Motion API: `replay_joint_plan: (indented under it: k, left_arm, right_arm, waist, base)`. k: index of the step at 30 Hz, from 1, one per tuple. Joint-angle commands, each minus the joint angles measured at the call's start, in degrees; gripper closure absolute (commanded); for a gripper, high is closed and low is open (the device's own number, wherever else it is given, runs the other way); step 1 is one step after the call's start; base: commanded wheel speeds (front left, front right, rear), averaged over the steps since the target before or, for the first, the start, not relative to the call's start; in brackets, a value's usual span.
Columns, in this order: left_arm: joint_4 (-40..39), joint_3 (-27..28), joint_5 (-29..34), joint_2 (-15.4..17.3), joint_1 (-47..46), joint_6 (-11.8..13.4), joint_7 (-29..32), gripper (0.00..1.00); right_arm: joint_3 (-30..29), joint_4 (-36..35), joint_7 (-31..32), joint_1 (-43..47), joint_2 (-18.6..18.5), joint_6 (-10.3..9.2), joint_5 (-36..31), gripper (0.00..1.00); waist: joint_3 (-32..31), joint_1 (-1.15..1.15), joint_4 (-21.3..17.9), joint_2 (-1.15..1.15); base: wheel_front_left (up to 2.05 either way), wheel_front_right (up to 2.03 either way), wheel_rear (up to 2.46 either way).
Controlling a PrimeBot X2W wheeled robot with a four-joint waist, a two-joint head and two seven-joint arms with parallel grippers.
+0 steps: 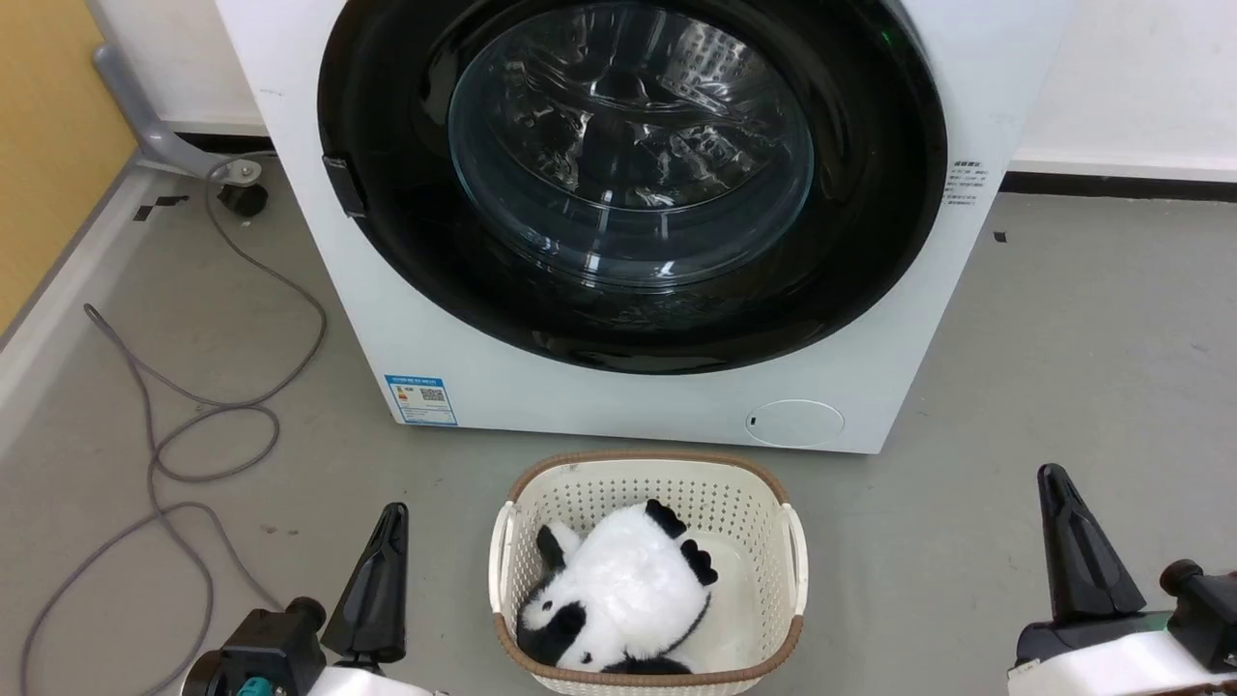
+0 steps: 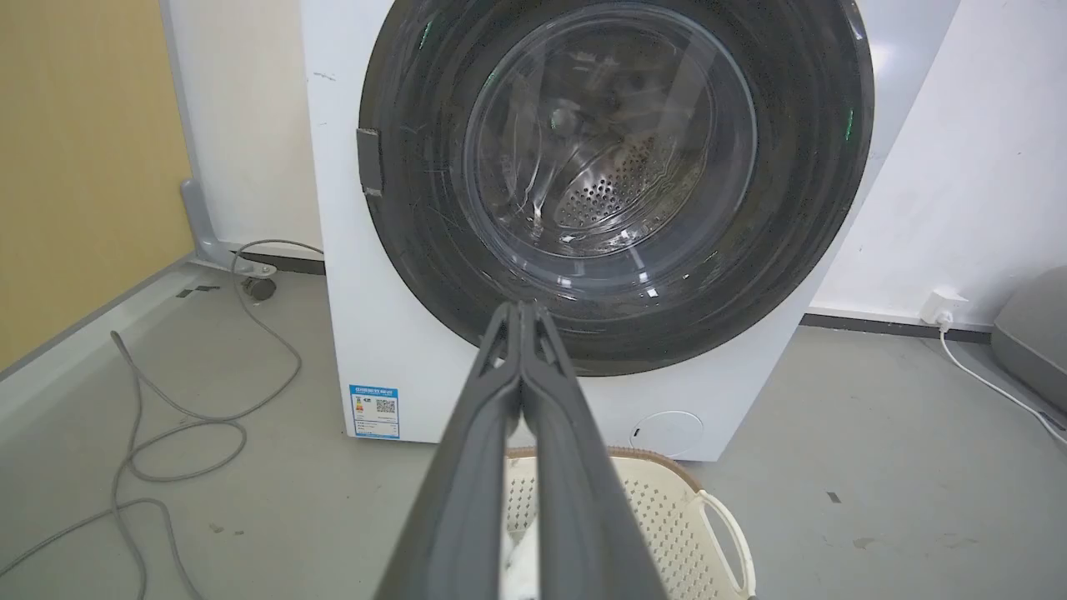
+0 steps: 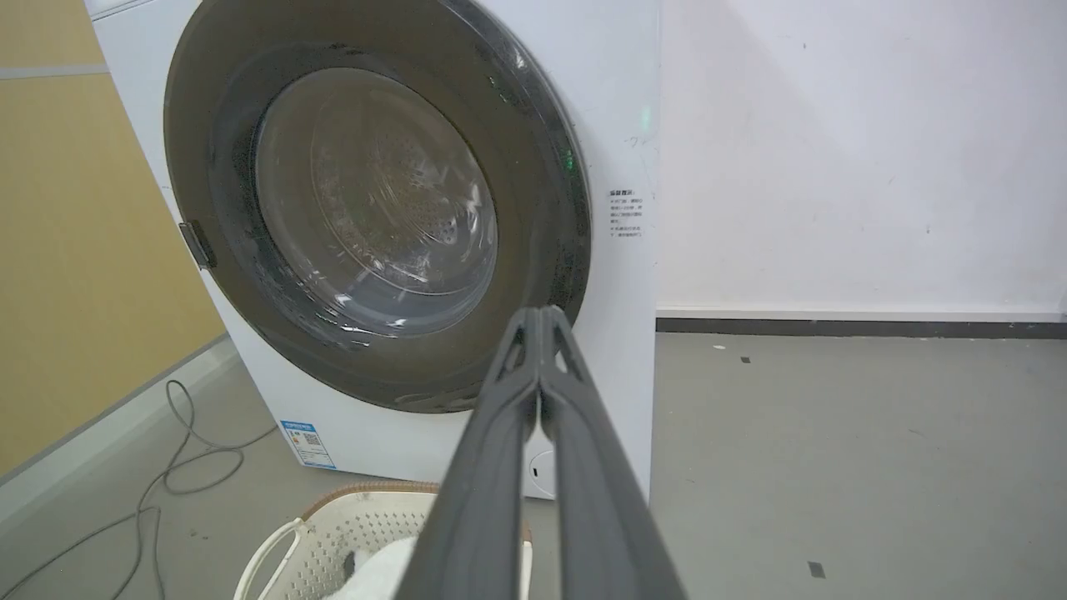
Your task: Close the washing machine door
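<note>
The white washing machine (image 1: 618, 396) stands straight ahead on the floor. Its round washing machine door (image 1: 387, 222), with a glossy black rim and clear glass window, lies flush against the front, and the steel drum shows through the glass. The door (image 2: 417, 217) and the door (image 3: 217, 183) look the same in both wrist views. My left gripper (image 1: 391, 512) rests low at the left, shut and holding nothing. My right gripper (image 1: 1053, 478) rests low at the right, also shut and holding nothing. Both hang well short of the machine. The fingertips meet in each wrist view: left gripper (image 2: 521, 308), right gripper (image 3: 542, 312).
A cream perforated basket (image 1: 522, 541) with a panda toy (image 1: 618, 590) sits on the floor between my grippers, just before the machine. A grey cable (image 1: 193, 435) loops across the floor at the left. A yellow wall (image 1: 48, 126) bounds the left, a white wall (image 3: 834, 150) the back.
</note>
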Motion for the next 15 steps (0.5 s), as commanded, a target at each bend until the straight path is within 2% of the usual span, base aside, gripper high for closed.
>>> replay_joint_plan:
  k: [1,15]
  left_arm:
    - [-0.2,0.1,0.5,0.0,-0.3,0.4,0.4,1.0]
    - [-0.5,0.3,1.8,0.0,-0.7,1.2,2.1,1.0]
  right_arm:
    - [0.1,-0.2,0.4,-0.1,0.3,0.0,-0.6,1.0]
    - [0.4,-0.5,2.1,-0.3,0.7,-0.01,-2.1,1.0]
  waist:
    - [0.0,0.0,0.0,0.0]
    - [-0.3,0.0,-0.4,0.0]
  base:
    - [0.0,0.0,0.0]
    - [0.0,0.0,0.0]
